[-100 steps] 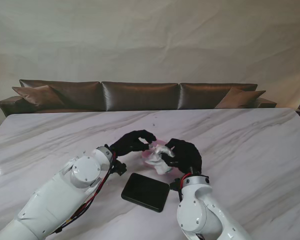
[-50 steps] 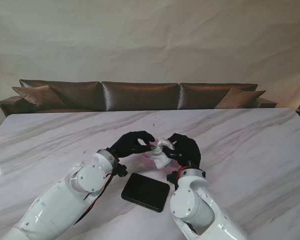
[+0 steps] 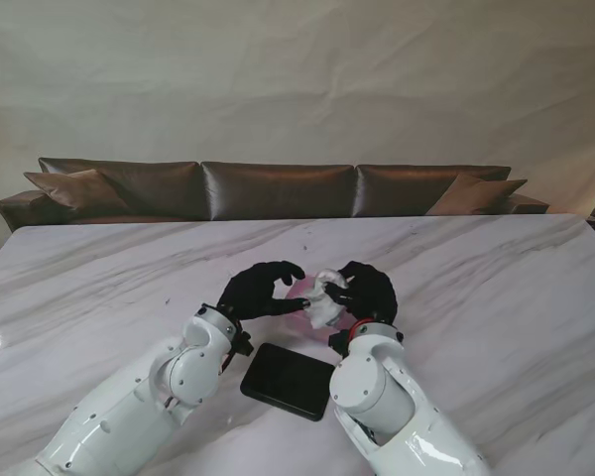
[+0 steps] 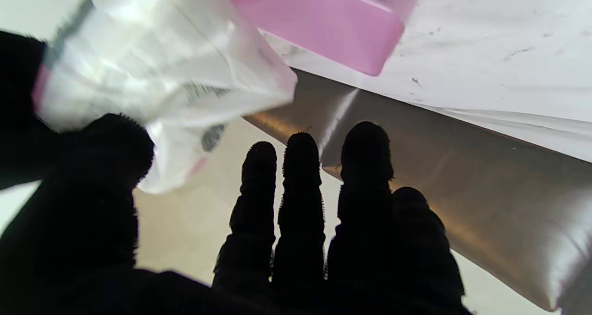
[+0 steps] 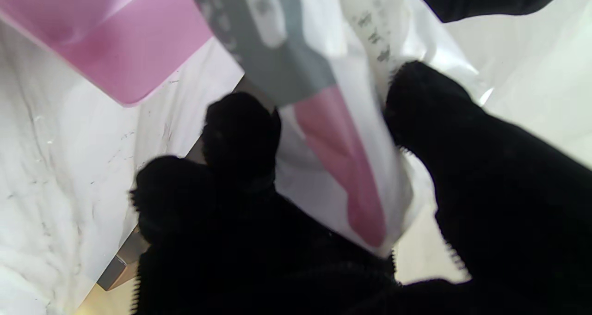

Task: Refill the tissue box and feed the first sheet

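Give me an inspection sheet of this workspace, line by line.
Surface: white marble table, no spills seen.
Job's things: tissue pack in clear wrapper, held off the table over the pink tissue box.
Clutter: black flat lid nearer to me.
Hands: right hand shut on tissue pack; left hand touches the wrapper, grasp unclear.
Cables: red and black wires along the left forearm.
Surroundings: brown sofa, beige wall.

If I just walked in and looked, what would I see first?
Two black-gloved robot hands meeting in the middle of the marble table, the right hand holding a crinkly white tissue pack, the left hand part open with its thumb at the wrapper. Under it peeks a pink tissue box, and a flat black lid lies nearer to me, between the white arms.
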You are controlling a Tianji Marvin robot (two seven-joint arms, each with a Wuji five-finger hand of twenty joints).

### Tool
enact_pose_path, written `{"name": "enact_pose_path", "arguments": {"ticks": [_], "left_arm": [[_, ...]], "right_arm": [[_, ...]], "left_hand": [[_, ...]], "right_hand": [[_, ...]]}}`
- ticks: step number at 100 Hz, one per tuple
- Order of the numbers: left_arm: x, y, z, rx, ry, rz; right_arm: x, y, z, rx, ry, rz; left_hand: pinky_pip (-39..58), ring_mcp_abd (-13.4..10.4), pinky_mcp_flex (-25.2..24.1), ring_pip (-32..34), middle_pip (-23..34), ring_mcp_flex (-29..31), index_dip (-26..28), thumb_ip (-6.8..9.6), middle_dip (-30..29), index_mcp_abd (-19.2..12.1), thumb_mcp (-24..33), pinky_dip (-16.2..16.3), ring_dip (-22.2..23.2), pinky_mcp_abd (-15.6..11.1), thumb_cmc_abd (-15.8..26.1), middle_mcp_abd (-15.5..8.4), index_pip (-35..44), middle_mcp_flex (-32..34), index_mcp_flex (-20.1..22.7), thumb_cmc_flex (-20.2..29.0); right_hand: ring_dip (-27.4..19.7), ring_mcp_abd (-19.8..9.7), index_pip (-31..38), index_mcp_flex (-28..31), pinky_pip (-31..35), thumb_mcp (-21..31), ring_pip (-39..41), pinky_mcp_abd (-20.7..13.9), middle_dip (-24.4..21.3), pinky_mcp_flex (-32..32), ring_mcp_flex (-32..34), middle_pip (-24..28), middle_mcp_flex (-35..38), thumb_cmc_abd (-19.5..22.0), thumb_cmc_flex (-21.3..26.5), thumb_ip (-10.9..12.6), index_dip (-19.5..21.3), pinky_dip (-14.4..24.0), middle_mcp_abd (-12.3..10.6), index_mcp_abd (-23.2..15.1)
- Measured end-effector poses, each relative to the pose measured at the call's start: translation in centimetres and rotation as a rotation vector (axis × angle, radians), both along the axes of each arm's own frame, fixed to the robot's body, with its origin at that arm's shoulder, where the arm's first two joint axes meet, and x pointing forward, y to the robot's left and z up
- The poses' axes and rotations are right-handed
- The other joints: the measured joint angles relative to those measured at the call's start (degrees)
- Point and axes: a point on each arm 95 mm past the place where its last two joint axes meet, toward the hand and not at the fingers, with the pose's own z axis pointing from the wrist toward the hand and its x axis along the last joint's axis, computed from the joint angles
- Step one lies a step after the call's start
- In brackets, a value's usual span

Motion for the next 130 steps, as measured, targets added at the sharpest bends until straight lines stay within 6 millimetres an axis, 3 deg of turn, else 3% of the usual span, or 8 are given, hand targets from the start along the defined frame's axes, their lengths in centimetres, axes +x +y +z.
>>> {"name": "enact_pose_path", "arguments": {"ticks": [24,35,46,59,69,79,90,130], "left_arm": [[-0.7,-1.0,-0.2,0.06,-0.052,-0.027],[-0.8,-1.3,-0.3,0.095,-0.072,-0.011],[-0.7,-1.4,-0.2,0.104,-0.075,-0.012],[-0.5,-1.6,-0.2,0.133,-0.085,-0.002],[-0.4,-1.5,-0.2,0.163,-0.093,0.023],[-0.3,-1.3,-0.3,0.166,-0.083,0.047],[-0.4,-1.1,-0.3,0.152,-0.065,0.067],[-0.4,-1.1,-0.5,0.035,0.023,0.069]], "right_arm": [[0.7,0.2,0.2,0.026,0.013,-0.028],[1.1,0.2,0.0,0.044,0.018,-0.034],[1.2,0.2,-0.3,0.056,0.006,-0.031],[0.9,0.2,-0.4,0.096,0.01,-0.043],[0.7,0.3,-0.3,0.101,0.003,-0.052],[0.7,0.2,-0.2,0.108,-0.005,-0.068],[0.4,0.0,0.0,0.133,-0.012,-0.096],[-0.9,0.4,0.4,0.235,-0.07,-0.172]], "left_hand": [[0.0,-0.9,0.0,0.23,-0.13,-0.03,-0.66,-0.63,-0.18,0.0,0.09,-0.01,0.66,-0.97,-0.33,-0.14,-1.06,-2.9,-2.83,-0.12],[0.0,-1.59,0.63,1.1,-0.06,-0.03,-0.72,-0.63,-0.28,0.0,5.65,-0.03,1.37,-1.62,-0.98,-0.51,-0.56,-2.9,-2.83,-0.12],[0.0,-2.86,2.55,2.96,0.42,1.03,-0.74,4.04,-0.38,0.0,13.99,-1.01,1.45,-2.63,-2.0,-0.81,1.25,-2.9,-2.83,-0.12],[0.0,-3.69,4.36,4.48,0.9,2.57,-0.75,4.7,-0.83,0.0,17.3,-1.4,1.46,-3.41,-3.21,-1.37,2.05,-2.9,-2.83,-0.03],[0.0,-4.44,6.46,5.93,1.58,4.58,-1.04,4.7,-0.85,0.0,16.51,-2.21,1.94,-3.92,-3.21,-1.44,2.64,-2.87,-2.83,-0.28],[0.0,-4.91,9.03,7.57,2.05,7.12,-1.27,2.19,-0.85,0.0,12.74,-3.38,1.96,-4.02,-3.21,-1.44,2.74,-2.71,-2.71,-0.71],[0.0,-5.63,10.51,8.03,2.53,8.67,-1.29,0.97,-0.85,0.05,9.51,-4.08,1.96,-4.39,-1.43,-1.44,3.16,-1.95,-2.02,-1.34],[0.0,-5.89,13.93,8.87,3.37,12.21,-1.38,0.59,-0.63,1.45,2.24,-4.27,1.96,-4.41,3.58,-0.31,3.17,4.91,4.8,-2.84]], "right_hand": [[0.0,0.1,0.4,0.02,0.04,0.0,0.0,0.1,0.01,0.16,0.26,0.46,0.01,0.0,0.0,0.0,0.0,-0.12,0.13,0.11],[-0.02,0.14,0.41,0.06,0.06,0.0,0.01,0.12,0.01,0.18,0.26,0.48,0.01,0.0,0.02,0.0,0.0,-0.69,0.16,0.15],[-0.03,0.2,0.42,0.61,0.33,0.0,0.02,0.18,0.01,0.18,0.28,0.53,0.01,-1.07,0.1,0.0,0.01,-0.71,0.22,0.21],[-0.49,0.49,0.54,0.65,0.58,0.0,0.05,0.53,0.01,0.38,0.52,0.58,0.04,-1.13,0.18,0.0,0.01,-0.73,0.47,0.71],[-0.55,0.54,0.58,0.68,0.61,0.0,0.07,0.62,0.01,0.46,0.57,0.59,0.05,-1.13,0.18,0.0,0.01,-0.75,0.52,0.72],[-0.56,0.57,0.87,0.72,0.66,0.0,0.1,0.7,0.01,0.73,0.87,0.59,0.61,-1.15,0.18,0.0,0.01,-0.78,0.52,0.76],[-0.57,0.63,1.08,0.72,0.69,0.0,0.13,0.73,0.01,0.75,0.87,0.59,0.61,-1.28,0.19,0.0,0.01,-0.8,0.54,0.81],[-0.57,0.71,1.11,1.36,0.95,0.0,0.38,0.82,0.27,0.79,0.87,1.26,0.61,-1.31,0.66,0.0,0.01,-1.41,0.62,1.67]]}}
